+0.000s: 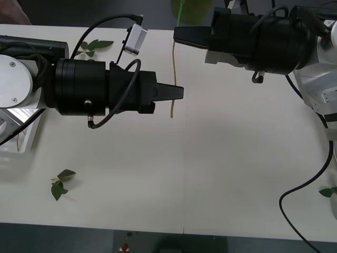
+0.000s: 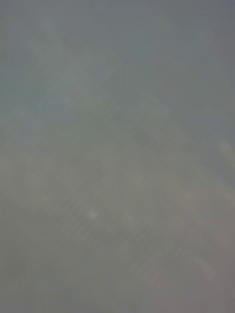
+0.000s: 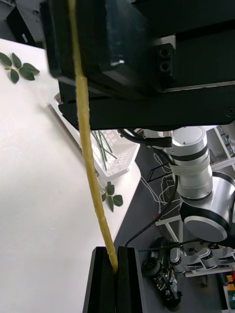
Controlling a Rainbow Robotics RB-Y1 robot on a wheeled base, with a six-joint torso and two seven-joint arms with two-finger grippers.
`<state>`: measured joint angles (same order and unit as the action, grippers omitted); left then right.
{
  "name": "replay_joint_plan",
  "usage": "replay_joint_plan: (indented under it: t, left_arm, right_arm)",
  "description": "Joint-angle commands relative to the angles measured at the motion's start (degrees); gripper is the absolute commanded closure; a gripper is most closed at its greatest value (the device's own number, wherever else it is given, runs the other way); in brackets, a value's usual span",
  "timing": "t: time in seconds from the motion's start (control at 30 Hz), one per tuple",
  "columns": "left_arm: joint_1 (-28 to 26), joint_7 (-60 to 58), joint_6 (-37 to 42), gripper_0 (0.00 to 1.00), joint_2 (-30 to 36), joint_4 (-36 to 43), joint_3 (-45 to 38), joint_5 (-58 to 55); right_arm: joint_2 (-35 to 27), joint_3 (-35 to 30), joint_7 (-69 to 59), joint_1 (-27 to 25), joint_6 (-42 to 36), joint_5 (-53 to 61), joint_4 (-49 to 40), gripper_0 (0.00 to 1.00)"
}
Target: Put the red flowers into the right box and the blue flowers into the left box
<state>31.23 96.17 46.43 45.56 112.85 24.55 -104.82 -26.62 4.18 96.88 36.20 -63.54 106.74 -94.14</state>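
Note:
A long yellow-green flower stem point(image 1: 172, 79) runs over the middle of the table. Its head point(image 1: 192, 8) is out of view, past a blurred green leaf at the far edge, so I cannot tell whether it is red or blue. My left gripper point(image 1: 179, 93) reaches in from the left and is shut on the stem's near part; the left wrist view shows its black fingers point(image 3: 103, 283) clamped on the stem point(image 3: 90, 146). My right gripper point(image 1: 178, 35) comes from the far right and sits against the stem just below the leaf. The left box point(image 3: 117, 159) holds green stems. The left box point(image 1: 21, 141) lies under my left arm.
Loose green leaf sprigs lie at the far left point(image 1: 93, 46), the near left point(image 1: 60, 184) and the right table edge point(image 1: 327, 192). White tabletop spreads between the arms and the near edge. A black cable point(image 1: 305, 195) hangs at the right. The right wrist view is a grey blur.

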Motion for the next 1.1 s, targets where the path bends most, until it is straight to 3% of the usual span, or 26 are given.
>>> replay_joint_plan:
  t: [0.03,0.07,0.5,0.73,0.9,1.1]
  left_arm:
    - [1.7,-2.6,-1.0,1.00,-0.3,0.6,-1.1,-0.1]
    - [1.7,-2.5,-1.0,1.00,-0.3,0.7,-1.0,-0.3]
    - [0.5,-3.4,-1.0,1.00,1.5,0.4,-6.7,-0.4]
    - [-6.1,-3.8,-0.9,1.00,4.1,0.3,-15.0,-1.0]
    - [-13.5,-4.2,-0.6,1.00,10.4,-0.7,-23.4,-2.1]
    - [-19.8,-4.1,8.6,1.00,15.3,-8.0,-36.7,-4.3]
  right_arm:
    - [1.1,-0.9,-1.3,1.1,0.3,0.7,-1.0,0.05]
    - [1.1,-0.9,-1.3,1.1,0.3,0.7,-1.0,0.00]
    - [1.1,-0.9,-1.3,1.1,0.3,0.7,-1.0,0.00]
    - [1.0,-1.2,-1.2,0.0,0.5,0.8,-0.8,0.00]
    - [-1.5,-3.5,-0.6,-1.8,1.4,1.3,-3.3,0.00]
    - [-7.7,-5.9,0.9,-3.7,-1.1,1.2,-4.7,0.00]
